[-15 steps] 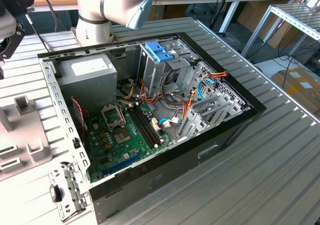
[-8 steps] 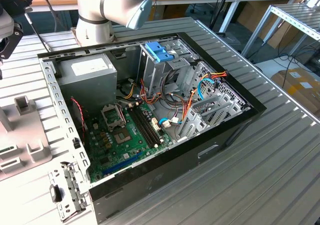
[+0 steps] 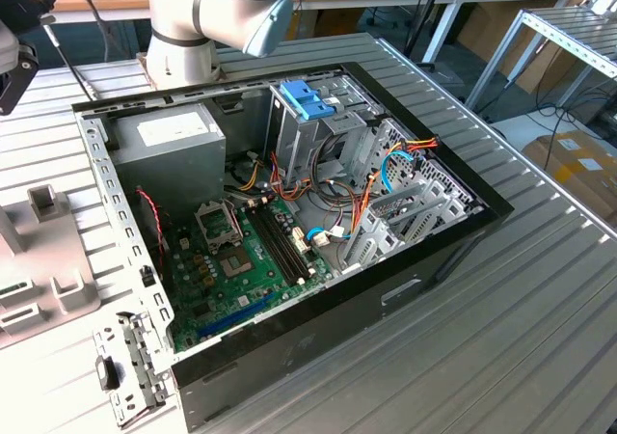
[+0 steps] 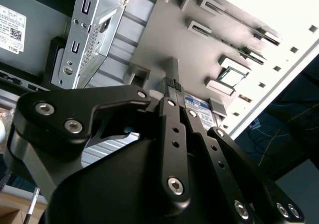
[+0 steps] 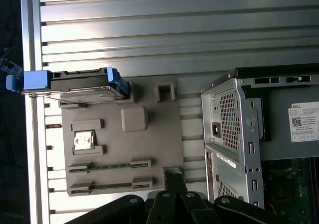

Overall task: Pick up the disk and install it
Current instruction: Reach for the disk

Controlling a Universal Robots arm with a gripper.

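The disk [image 5: 75, 82] is a dark drive with bright blue rails and end tabs. It stands on edge in a slot at one end of a grey fixture plate [image 5: 149, 144] in the first wrist view. My gripper [image 5: 174, 176] hangs above the opposite end of that plate, apart from the disk, with its fingers together and nothing between them. In the second wrist view the fingertips [image 4: 172, 84] point down at the plate, and a bit of the disk's label [image 4: 199, 109] shows behind them.
An open computer case [image 3: 289, 212] lies on the ribbed metal table [image 3: 501, 338], with a motherboard, cables and a grey drive cage topped by a lighter blue bracket [image 3: 307, 96]. The grey fixture plate [image 3: 48, 260] sits at the exterior view's left. The arm's base [image 3: 183, 39] stands behind the case.
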